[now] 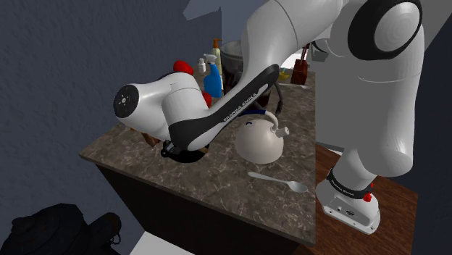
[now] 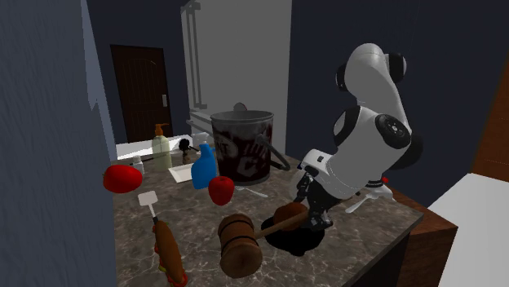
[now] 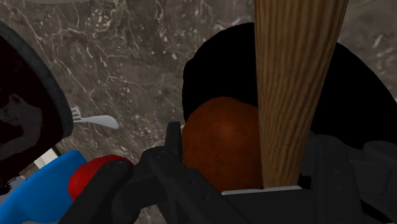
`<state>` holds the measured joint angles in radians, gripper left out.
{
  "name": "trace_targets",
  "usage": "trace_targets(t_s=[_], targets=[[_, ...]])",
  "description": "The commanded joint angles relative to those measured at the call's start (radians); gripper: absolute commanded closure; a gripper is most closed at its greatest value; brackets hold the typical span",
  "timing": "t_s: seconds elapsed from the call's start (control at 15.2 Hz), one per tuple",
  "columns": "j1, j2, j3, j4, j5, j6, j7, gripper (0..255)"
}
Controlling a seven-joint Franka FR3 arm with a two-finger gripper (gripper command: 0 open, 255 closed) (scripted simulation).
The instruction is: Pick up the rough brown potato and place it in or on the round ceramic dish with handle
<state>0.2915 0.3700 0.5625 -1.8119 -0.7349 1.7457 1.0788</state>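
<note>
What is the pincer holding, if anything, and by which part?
The brown potato, clasped by its opposite sides in the pincer, just over the black dish.

Potato (image 3: 219, 149) over the black dish (image 3: 216, 70), near the counter's (image 3: 127, 57) edge.
The potato is a rounded, reddish-brown lump with a smooth, faintly mottled skin. Behind it lies the dish, a plain black round, low and flat on the marbled top. Whether the potato rests in it or hangs just above cannot be told.

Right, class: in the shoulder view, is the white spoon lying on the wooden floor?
No, the white spoon lies on the marbled countertop, near the white kettle.
</note>
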Motion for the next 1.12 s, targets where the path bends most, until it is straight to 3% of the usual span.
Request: trace_targets(t_s=[0.0,0.26,0.33,0.66,0.92,1.06], targets=[[-0.001,0.001,-0.001,-0.002,0.000,0.002,0.000,255],[-0.001,0.001,0.000,-0.002,0.000,0.002,0.000,255],[-0.001,0.002,0.000,0.000,-0.001,0.001,0.000,0],[-0.001,0.001,0.000,-0.002,0.000,0.002,0.000,0],[0.041,-0.003,0.022,0.098,0.028,-0.107,-0.019,0],[0.041,-0.003,0.022,0.098,0.028,-0.107,-0.019,0]])
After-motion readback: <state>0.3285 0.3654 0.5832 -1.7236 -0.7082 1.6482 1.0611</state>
